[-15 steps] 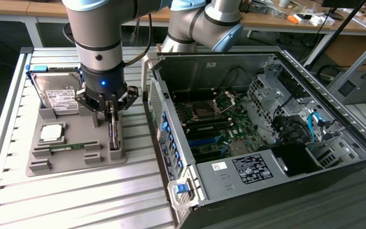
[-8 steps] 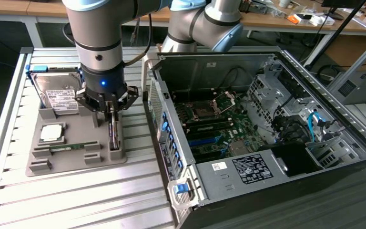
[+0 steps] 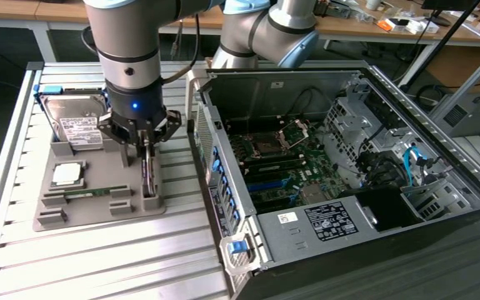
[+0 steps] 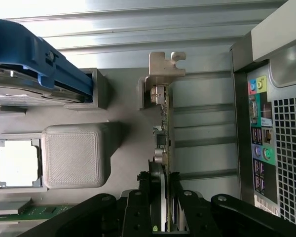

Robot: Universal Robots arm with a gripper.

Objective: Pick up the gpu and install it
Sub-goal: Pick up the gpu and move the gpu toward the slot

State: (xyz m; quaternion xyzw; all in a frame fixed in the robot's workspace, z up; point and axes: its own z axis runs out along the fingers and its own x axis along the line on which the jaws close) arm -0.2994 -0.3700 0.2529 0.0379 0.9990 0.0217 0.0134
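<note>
GPU (image 4: 165,123) stands on its long edge in a narrow slot of the grey holder tray (image 3: 98,215), its silver bracket (image 4: 165,66) at the far end from the arm. I judge it is kept upright like that so its thin top edge is offered for a grasp from straight above. The tool (image 3: 145,149) hangs vertically over it. In the wrist view, one of its dark fingers (image 4: 149,190) lies along each face of the card with no gap I can make out, so I take it as clenched on the GPU. The card looks seated in its slot, not lifted out.

The tray sits on the slatted metal tabletop (image 3: 98,269), just beside the open computer case (image 3: 307,81). Each part has its own moulded pocket:
- A hard drive (image 3: 77,122) with a white label and blue rails leans in the pocket at the back.
- A square processor (image 3: 67,175) lies flat in a shallow recess near the middle.
- A narrow green memory stick (image 3: 90,192) rests in a slot nearer the front.

Two small pockets at the tray's front corner look bare.

The case lies on its side with its panel off, so the motherboard (image 3: 282,169) faces up, which I judge is what lets a card come down into it from above. Cables and drive cages fill the exterior view's right end of the case.
</note>
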